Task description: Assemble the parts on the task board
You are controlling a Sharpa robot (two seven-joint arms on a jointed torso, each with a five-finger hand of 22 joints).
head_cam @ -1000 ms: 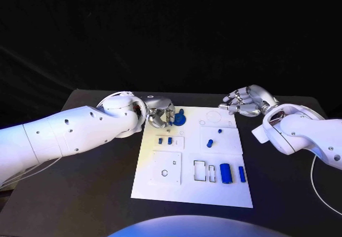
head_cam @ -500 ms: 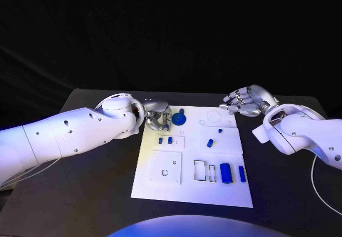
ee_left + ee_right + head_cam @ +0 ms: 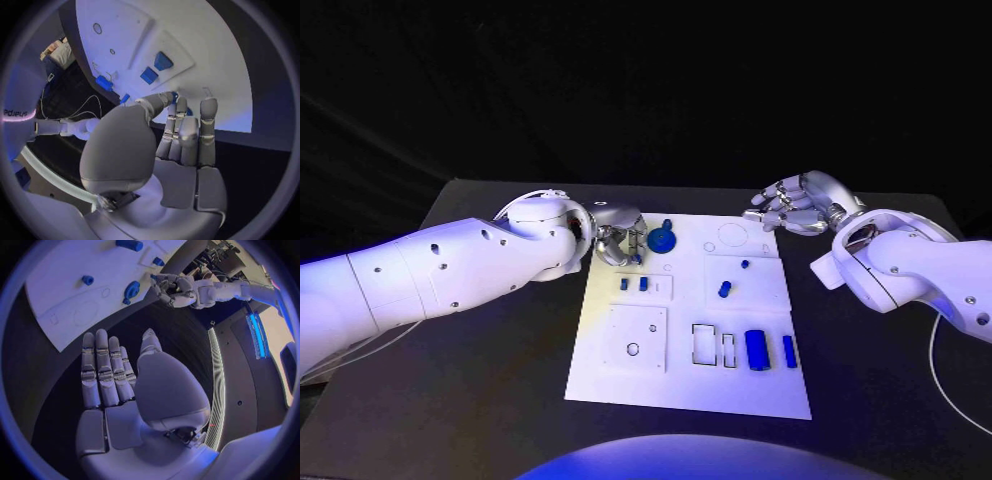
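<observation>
Since a second ago the left hand has drawn back a little toward the board's left edge, and the round blue part that was half hidden by its fingers now shows in full; the right hand has not shifted; the task board lies where it was on the black desk.

I can read no writing on the board or its parts; the only lettering I can make out is a dark word at the rim of the left wrist view, too cut off to read.

The round blue part sits at the far end of the board, just beside the left fingertips, a small tab on it pointing away from the robot; whether the fingers touch it, I cannot tell, nor whether that hand grips anything. The right hand hovers off the board's far right corner, fingers loosely curled and close together, holding nothing.

Near the board's near right corner a long blue bar and a thinner one lie side by side, long axes running toward the robot; a short peg lies mid-board, slightly tilted; two small blocks sit to its left.
</observation>
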